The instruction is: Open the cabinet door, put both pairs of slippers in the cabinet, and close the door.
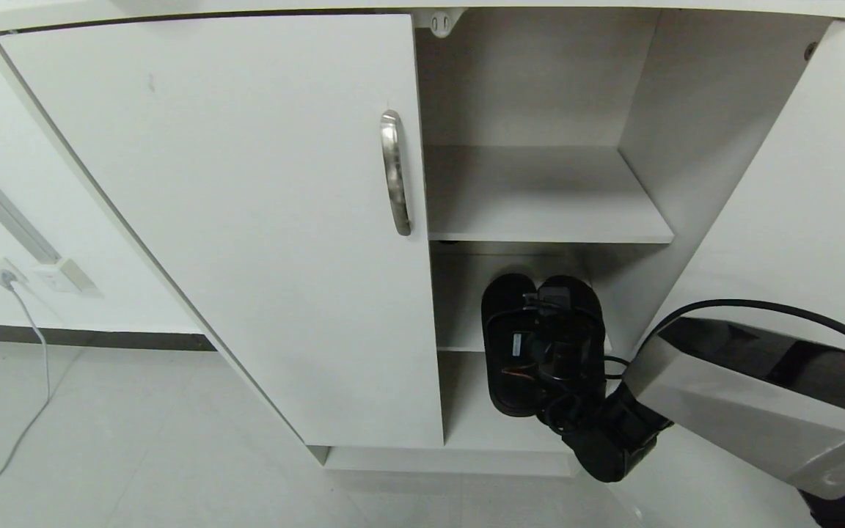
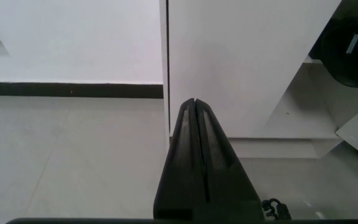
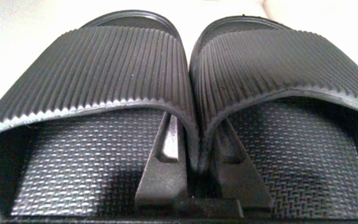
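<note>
A pair of black slippers [image 1: 514, 352] hangs side by side at the cabinet's open right half, toes pointing in, level with the lower shelf [image 1: 459, 341]. My right gripper [image 1: 549, 312] is shut on them. In the right wrist view one finger [image 3: 168, 143] sits inside each slipper, pinching the adjoining ribbed straps [image 3: 110, 68] together [image 3: 194, 134]. Whether the soles rest on the shelf I cannot tell. My left gripper [image 2: 194, 103] is shut and empty, low over the floor before the closed left door [image 2: 229, 62]; the slippers [image 2: 353, 53] show beyond it.
The left door [image 1: 246, 220] with its metal handle [image 1: 395, 172] is closed. The right door [image 1: 811, 191] stands swung open beside my right arm. The upper shelf [image 1: 540, 198] is bare. A wall socket [image 1: 8, 277] with a hanging cable lies far left over tiled floor [image 1: 136, 455].
</note>
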`<state>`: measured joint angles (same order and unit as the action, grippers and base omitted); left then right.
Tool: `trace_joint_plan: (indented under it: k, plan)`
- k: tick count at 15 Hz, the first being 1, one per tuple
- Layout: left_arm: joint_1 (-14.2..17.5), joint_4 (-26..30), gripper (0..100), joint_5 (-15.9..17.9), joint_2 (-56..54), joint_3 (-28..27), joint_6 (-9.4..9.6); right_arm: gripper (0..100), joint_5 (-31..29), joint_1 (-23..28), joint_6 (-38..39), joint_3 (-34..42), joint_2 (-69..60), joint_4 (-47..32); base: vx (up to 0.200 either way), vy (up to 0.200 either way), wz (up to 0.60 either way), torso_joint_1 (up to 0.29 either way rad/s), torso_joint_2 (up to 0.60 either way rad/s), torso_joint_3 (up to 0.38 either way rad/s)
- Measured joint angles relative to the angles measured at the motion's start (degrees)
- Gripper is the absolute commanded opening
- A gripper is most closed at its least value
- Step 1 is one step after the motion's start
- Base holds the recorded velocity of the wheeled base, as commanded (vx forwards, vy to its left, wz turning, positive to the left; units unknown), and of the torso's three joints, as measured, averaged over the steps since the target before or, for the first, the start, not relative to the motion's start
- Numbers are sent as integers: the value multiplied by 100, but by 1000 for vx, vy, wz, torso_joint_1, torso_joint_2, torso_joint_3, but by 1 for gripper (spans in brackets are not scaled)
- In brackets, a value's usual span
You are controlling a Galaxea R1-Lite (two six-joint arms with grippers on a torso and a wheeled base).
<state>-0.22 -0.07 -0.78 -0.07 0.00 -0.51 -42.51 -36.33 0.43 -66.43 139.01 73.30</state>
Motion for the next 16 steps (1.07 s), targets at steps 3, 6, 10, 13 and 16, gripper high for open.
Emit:
trace_joint_plan:
  k: [3,6,10,13,16]
  plan:
    - [4,0,0,0,0,0,0,0,28,133,312,-523,22,-797,0,0,0,0,0,0]
    - [4,0,0,5,0,0,5,0,91,246,362,-1028,134,-1076,0,0,0,0,0,0]
    - [4,0,0,10,0,0,9,0,107,397,358,-1812,390,-1569,0,0,0,0,0,0]
    - [4,0,0,12,0,0,20,0,279,474,354,-2392,518,-2010,0,0,0,0,0,0]
    - [4,0,0,10,0,0,16,0,384,499,351,-2811,595,-2358,0,0,0,0,0,0]
